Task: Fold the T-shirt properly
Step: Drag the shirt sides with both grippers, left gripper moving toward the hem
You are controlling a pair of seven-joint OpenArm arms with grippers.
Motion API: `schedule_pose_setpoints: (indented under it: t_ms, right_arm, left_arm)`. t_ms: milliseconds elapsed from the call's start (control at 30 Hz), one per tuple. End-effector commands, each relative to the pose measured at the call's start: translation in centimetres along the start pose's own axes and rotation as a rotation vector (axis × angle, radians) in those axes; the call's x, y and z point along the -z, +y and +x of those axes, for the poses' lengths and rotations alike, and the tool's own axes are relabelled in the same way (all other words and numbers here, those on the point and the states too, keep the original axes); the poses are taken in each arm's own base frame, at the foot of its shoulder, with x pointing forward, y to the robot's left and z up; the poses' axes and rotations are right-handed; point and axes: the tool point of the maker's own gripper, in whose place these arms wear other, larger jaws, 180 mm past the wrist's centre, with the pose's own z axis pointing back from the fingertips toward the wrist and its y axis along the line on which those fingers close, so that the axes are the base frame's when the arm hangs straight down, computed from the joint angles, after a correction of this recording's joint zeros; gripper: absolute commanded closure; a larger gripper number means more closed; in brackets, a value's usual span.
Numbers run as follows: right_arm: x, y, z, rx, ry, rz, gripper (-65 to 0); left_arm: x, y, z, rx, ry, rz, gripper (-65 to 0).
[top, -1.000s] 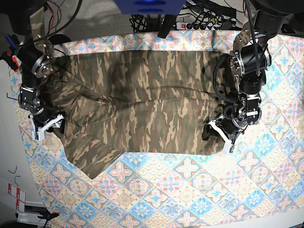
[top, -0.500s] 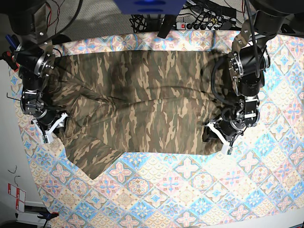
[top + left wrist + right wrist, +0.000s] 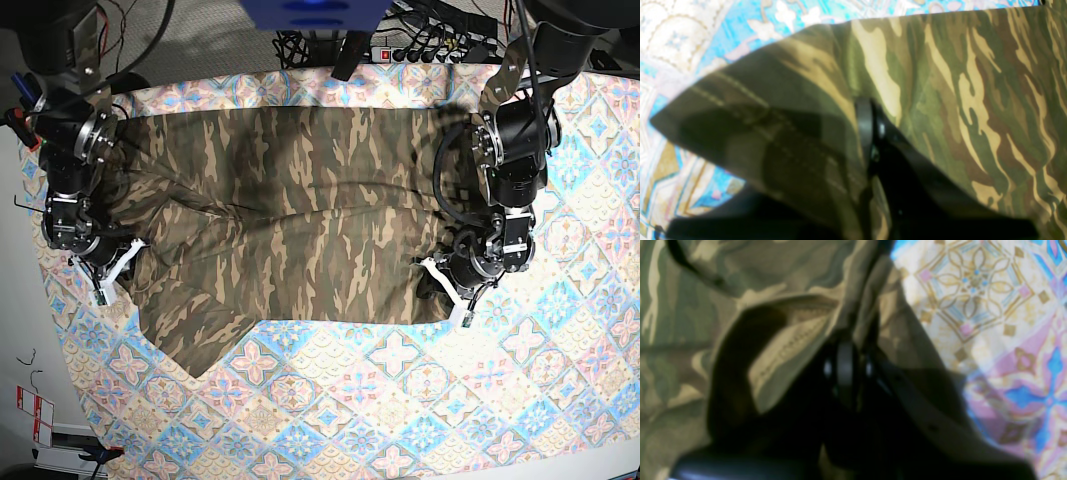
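Tiled tablecloth [image 3: 400,420] covers worktop. T-shirt [image 3: 300,220] is pinched by left claw [image 3: 447,290] and right claw [image 3: 112,268]; both edges should be lifted evenly.

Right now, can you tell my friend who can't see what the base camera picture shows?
A big camouflage T-shirt in olive, brown and tan lies spread on a blue, pink and cream tile-patterned tablecloth. The right gripper pinches the shirt's edge on the picture's left, and the left gripper pinches it on the picture's right.
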Motion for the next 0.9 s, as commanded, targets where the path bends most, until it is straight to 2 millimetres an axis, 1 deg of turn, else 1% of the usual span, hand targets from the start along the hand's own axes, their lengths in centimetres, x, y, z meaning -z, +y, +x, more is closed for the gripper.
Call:
schedule_pose_setpoints:
  t_ms: [0,67,133,233,367,533,600,633,667,733,800,833,867]
  right_arm:
    - [-0.9,-2.2,2.7,-0.025,-0.057,-0.051,-0.7]
    - [-1.1,-2.0,1.9,-0.042,-0.055,-0.059,-0.7]
    - [-1.2,-1.5,2.3,-0.073,-0.077,-0.066,-0.7]
    - [-1.7,-1.2,1.7,-0.116,-0.048,-0.087,-0.7]
    - [-2.3,-0.5,2.3,-0.166,-0.05,-0.11,-0.7]
    - [-2.9,0.6,2.7,-0.207,-0.068,-0.123,-0.7]
    - [-3.1,1.0,2.8,-0.218,-0.077,-0.125,-0.7]
    - [-3.2,1.0,2.8,-0.224,-0.082,-0.128,-0.7]
    - [-3.4,1.2,2.8,-0.23,-0.086,-0.13,-0.7]
    - [-3.6,1.5,3.3,-0.241,-0.102,-0.134,-0.7]
    - [-3.8,1.8,3.0,-0.248,-0.101,-0.133,-0.7]
    - [-3.8,2.1,2.9,-0.252,-0.098,-0.12,-0.7]
    - [-3.7,2.4,2.5,-0.256,-0.081,-0.105,-0.7]
  left_arm:
    - [-0.3,0.6,1.8,0.013,-0.031,0.008,-4.5]
    - [-0.3,0.6,1.8,0.012,-0.032,0.009,-4.5]
    - [-0.4,0.8,1.8,0.013,-0.032,0.012,-4.4]
    - [-1.0,1.8,1.8,0.016,-0.03,0.03,-4.4]
    - [-1.1,2.0,2.0,0.014,-0.035,0.033,-4.4]
    - [-1.1,2.0,1.6,0.012,-0.03,0.033,-4.4]
    - [-1.2,2.0,1.1,0.01,-0.023,0.034,-4.3]
    - [-1.3,2.1,1.7,0.022,-0.036,0.04,-3.8]
    - [-1.7,2.5,2.1,0.03,-0.051,0.053,-3.4]
    - [-2.8,3.7,2.3,0.042,-0.051,0.098,-3.3]
    - [-4.9,5.2,3.4,0.095,-0.044,0.171,-3.3]
    - [-5.9,5.7,3.7,0.131,-0.027,0.203,-3.3]
    - [-6.7,5.6,4.1,0.172,-0.015,0.232,-3.3]
